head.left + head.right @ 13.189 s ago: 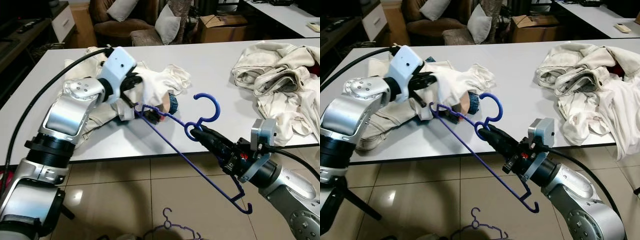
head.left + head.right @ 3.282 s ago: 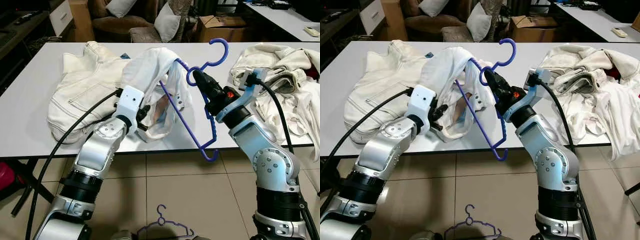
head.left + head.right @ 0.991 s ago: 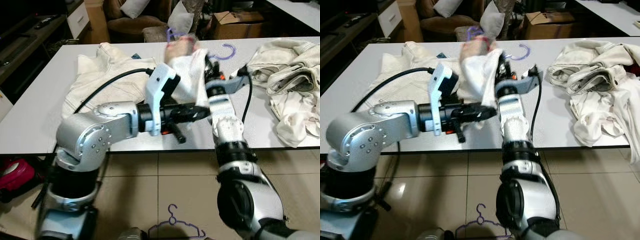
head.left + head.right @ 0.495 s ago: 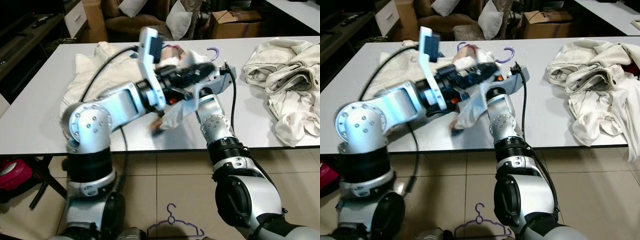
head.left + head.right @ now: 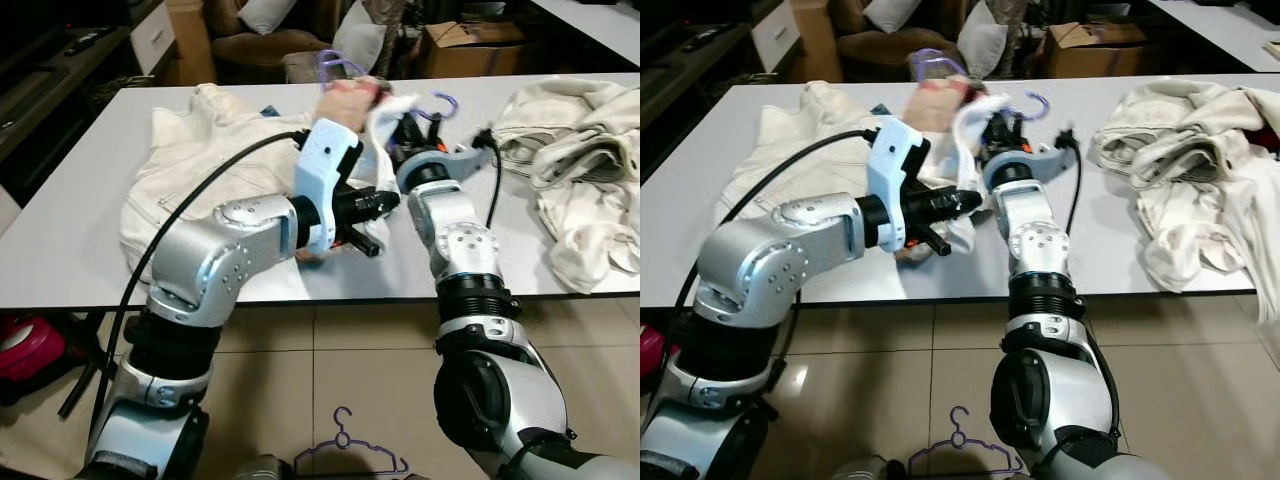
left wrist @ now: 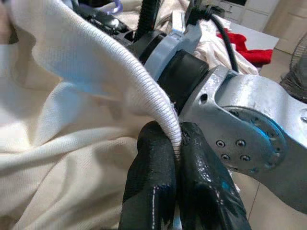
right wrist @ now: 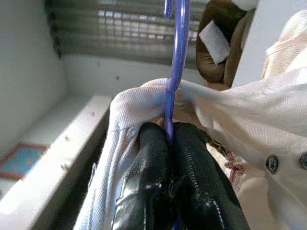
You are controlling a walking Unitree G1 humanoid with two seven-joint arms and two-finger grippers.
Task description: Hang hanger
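Observation:
Over the white table [image 5: 70, 240] a white shirt [image 5: 385, 105] hangs bunched on a purple hanger. The hanger's hook [image 5: 441, 101] sticks out to the right of the cloth. My right gripper [image 7: 169, 134] is shut on the hanger's stem [image 7: 176, 43], with shirt fabric draped around the fingers. It reaches up from the table's near edge [image 5: 405, 135]. My left gripper [image 6: 175, 136] [image 5: 375, 205] is shut on the shirt's ribbed edge [image 6: 144, 84], right beside the right wrist. In the eye views it sits just left of the right arm.
A cream jacket [image 5: 195, 160] lies spread on the left of the table. A heap of pale clothes [image 5: 575, 130] covers the right end. A second purple hanger [image 5: 345, 455] lies on the tiled floor by my feet. Armchairs with cushions [image 5: 355, 30] and a cardboard box [image 5: 470, 40] stand behind.
My left arm has shifted and turned to reach level across the table edge. The shirt and hanger sit higher and further back than half a second ago.

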